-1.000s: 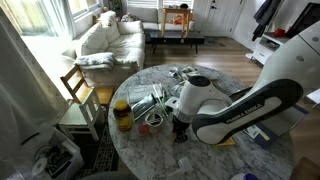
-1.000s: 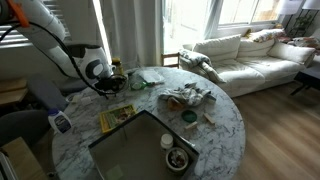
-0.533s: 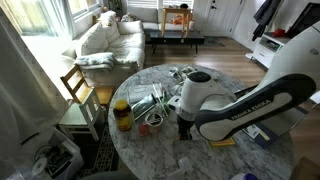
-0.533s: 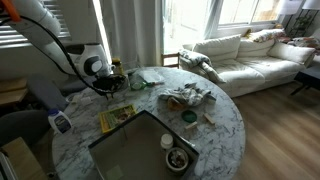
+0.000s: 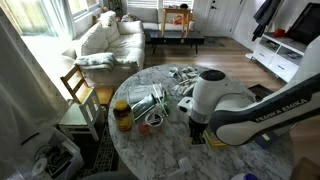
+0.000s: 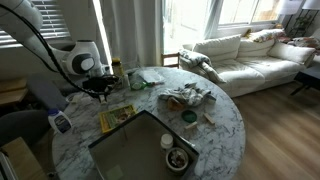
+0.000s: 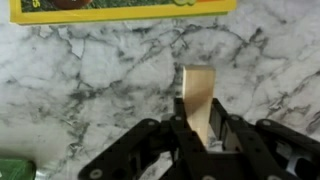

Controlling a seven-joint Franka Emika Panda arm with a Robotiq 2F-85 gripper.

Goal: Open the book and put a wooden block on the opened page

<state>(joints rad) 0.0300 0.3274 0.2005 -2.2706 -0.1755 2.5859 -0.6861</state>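
In the wrist view my gripper (image 7: 198, 128) is shut on a pale wooden block (image 7: 197, 86) that sticks out upright between the fingers, just above the marble table (image 7: 80, 80). The book (image 7: 120, 8), closed, with a yellow-olive cover, lies at the top edge of that view, a short way beyond the block. In both exterior views the gripper (image 5: 196, 133) (image 6: 100, 92) hangs low over the table next to the closed book (image 6: 117, 116) (image 5: 221, 141). The block is too small to make out in the exterior views.
A large grey box (image 6: 130, 150) holds a bowl (image 6: 178, 158) and a white bottle (image 6: 168, 143). Crumpled packaging (image 6: 188, 97) and a jar (image 5: 122, 115) stand on the round table. A blue-white object (image 6: 60, 122) lies by the table edge. A wooden chair (image 5: 78, 92) stands beside it.
The arm has moved a little toward the book's side, and the gripper has shifted with it while staying low over the marble.
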